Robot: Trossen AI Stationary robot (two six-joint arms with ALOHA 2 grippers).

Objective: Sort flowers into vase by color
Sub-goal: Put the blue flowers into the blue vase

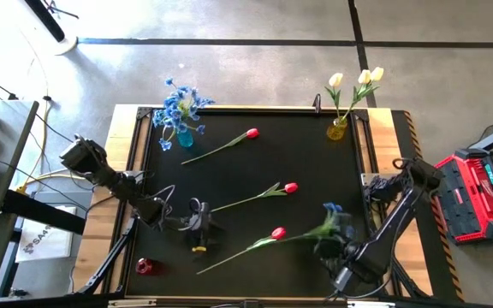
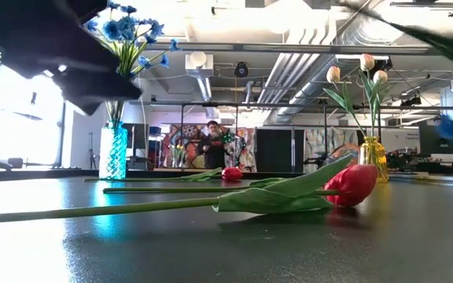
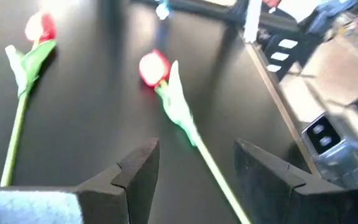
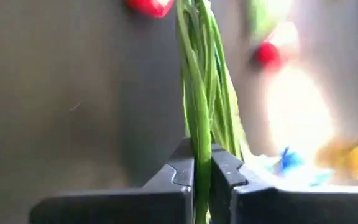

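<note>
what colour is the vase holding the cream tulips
Amber yellow glass vase, clearest in the low view.

Three red tulips cross mat centre (vases at back)

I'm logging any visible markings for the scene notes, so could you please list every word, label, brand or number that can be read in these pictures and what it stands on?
"SA...": only these first letters of dark print can be made out on the white box at the left of the table; the rest is too small.
Red case at the right: its panel marks are too small to read.
Flowers, vases and table: no text visible.
</note>
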